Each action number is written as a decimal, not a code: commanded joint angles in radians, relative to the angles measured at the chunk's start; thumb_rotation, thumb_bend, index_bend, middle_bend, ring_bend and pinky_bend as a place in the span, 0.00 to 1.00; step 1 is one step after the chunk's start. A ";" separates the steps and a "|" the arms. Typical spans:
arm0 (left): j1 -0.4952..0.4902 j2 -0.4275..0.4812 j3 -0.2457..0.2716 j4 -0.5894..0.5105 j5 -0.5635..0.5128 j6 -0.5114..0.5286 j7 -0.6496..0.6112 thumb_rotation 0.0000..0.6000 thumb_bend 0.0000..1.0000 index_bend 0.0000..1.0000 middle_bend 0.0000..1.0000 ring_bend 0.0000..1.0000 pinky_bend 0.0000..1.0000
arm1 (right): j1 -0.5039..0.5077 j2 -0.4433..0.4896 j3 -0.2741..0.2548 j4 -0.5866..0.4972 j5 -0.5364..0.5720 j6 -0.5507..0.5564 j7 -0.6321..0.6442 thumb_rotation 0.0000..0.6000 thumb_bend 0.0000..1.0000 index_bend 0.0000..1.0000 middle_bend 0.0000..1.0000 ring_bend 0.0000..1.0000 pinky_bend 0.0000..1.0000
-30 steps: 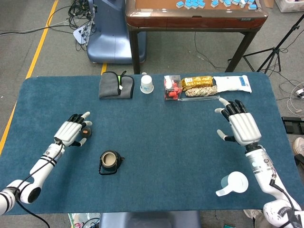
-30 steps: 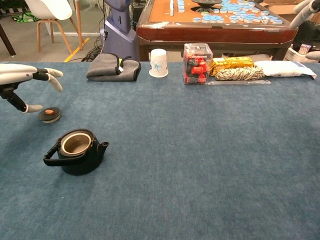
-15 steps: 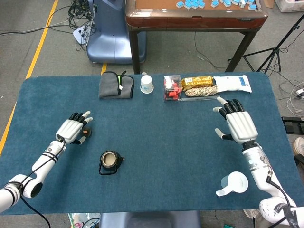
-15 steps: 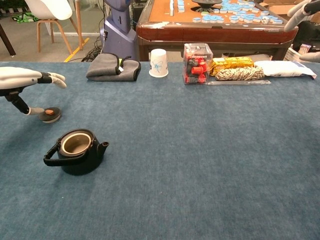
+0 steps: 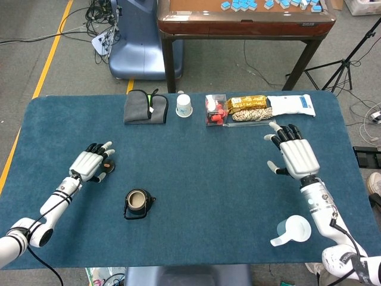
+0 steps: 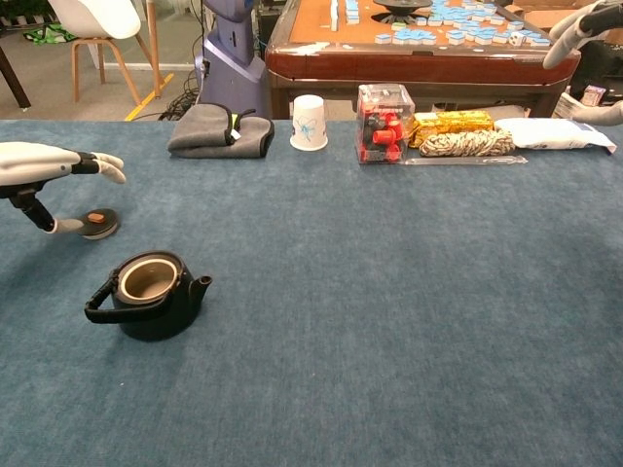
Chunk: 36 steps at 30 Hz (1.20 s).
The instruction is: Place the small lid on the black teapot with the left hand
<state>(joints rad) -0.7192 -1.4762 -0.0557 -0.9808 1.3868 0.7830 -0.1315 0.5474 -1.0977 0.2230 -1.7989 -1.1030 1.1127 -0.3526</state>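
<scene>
The black teapot [image 5: 138, 204] [image 6: 148, 294] stands open-topped at the front left of the blue table, its handle folded down and its spout pointing right. The small dark lid [image 6: 97, 223] [image 5: 108, 165], with an orange knob, lies flat on the cloth behind and to the left of the teapot. My left hand [image 5: 91, 164] [image 6: 41, 167] hovers low over the lid's left side, fingers stretched out above it and the thumb at the lid's left edge. It holds nothing. My right hand [image 5: 294, 156] [image 6: 582, 24] is raised at the right with its fingers spread and empty.
Along the far edge lie a folded grey cloth [image 5: 145, 106], a paper cup [image 5: 184, 105], a clear box of red pieces [image 5: 216, 110], a gold packet, a coil of rope and a white packet [image 5: 292, 105]. A white jug [image 5: 293, 230] sits at the front right.
My left hand has sunk lower and drawn slightly back to the left over the lid, which stays on the cloth. The right hand has drifted a little to the left.
</scene>
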 commanded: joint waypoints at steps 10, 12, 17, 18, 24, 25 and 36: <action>0.002 -0.057 0.037 0.133 0.056 -0.001 -0.120 1.00 0.35 0.15 0.00 0.00 0.00 | 0.032 -0.022 0.001 0.005 0.039 -0.014 -0.039 1.00 0.29 0.27 0.10 0.10 0.04; 0.001 -0.063 0.041 0.150 0.063 -0.001 -0.134 1.00 0.35 0.15 0.00 0.00 0.00 | 0.037 -0.026 0.001 0.010 0.045 -0.018 -0.043 1.00 0.29 0.27 0.10 0.10 0.04; 0.001 -0.073 0.050 0.179 0.073 -0.007 -0.158 1.00 0.35 0.15 0.00 0.00 0.00 | 0.047 -0.036 0.000 0.023 0.054 -0.025 -0.044 1.00 0.29 0.26 0.10 0.10 0.04; 0.002 -0.074 0.053 0.183 0.075 -0.008 -0.163 1.00 0.35 0.15 0.00 0.00 0.00 | 0.049 -0.038 0.000 0.025 0.054 -0.026 -0.044 1.00 0.29 0.26 0.10 0.10 0.04; 0.004 -0.074 0.064 0.198 0.087 -0.009 -0.175 1.00 0.35 0.15 0.00 0.00 0.00 | 0.055 -0.042 -0.005 0.032 0.055 -0.028 -0.042 1.00 0.29 0.27 0.10 0.10 0.04; 0.004 -0.072 0.065 0.198 0.088 -0.009 -0.175 1.00 0.35 0.15 0.00 0.00 0.00 | 0.055 -0.043 -0.005 0.033 0.056 -0.027 -0.042 1.00 0.29 0.27 0.10 0.10 0.04; 0.000 -0.063 0.076 0.192 0.098 -0.021 -0.185 1.00 0.35 0.16 0.00 0.00 0.00 | 0.058 -0.051 -0.014 0.049 0.053 -0.029 -0.030 1.00 0.29 0.27 0.10 0.10 0.04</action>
<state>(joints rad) -0.7189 -1.5397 0.0204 -0.7886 1.4850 0.7622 -0.3167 0.6055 -1.1486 0.2095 -1.7500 -1.0495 1.0836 -0.3831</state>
